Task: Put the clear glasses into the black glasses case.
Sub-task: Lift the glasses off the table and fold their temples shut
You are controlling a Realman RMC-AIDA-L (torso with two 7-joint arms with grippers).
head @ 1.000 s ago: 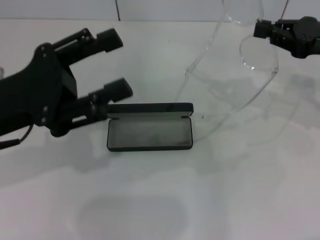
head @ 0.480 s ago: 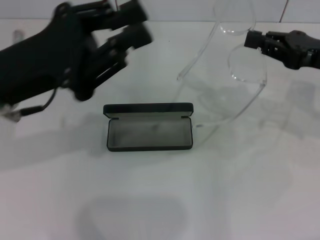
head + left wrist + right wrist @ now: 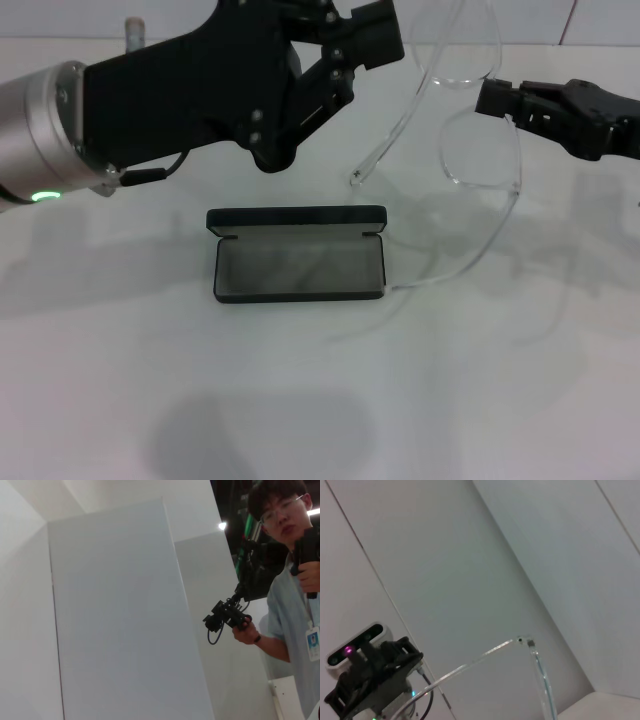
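- Holding the clear glasses [image 3: 470,120] by the bridge between the lenses, your right tool [image 3: 497,98] is clamped on them at the far right, with both arms unfolded and hanging down toward you.
- Watch the lower arm tip: it sits just beside the right near corner of the black glasses case [image 3: 298,255], which lies open on the tabletop [image 3: 480,380]. Lower now and that tip could catch the rim and tip or shove the case.
- Mind the unfolded arms too; in my judgement they will not fit inside until folded, and a thin grip on slick plastic may let the frame twist or slip.
- Your left tool [image 3: 365,35] is high at the far side, close to the other arm of the glasses; whether its fingers are spread I cannot tell. A careless reach could knock the frame.
- Compared with a second ago, your left tool has moved right and toward the far side, and the glasses have drifted left toward the case.
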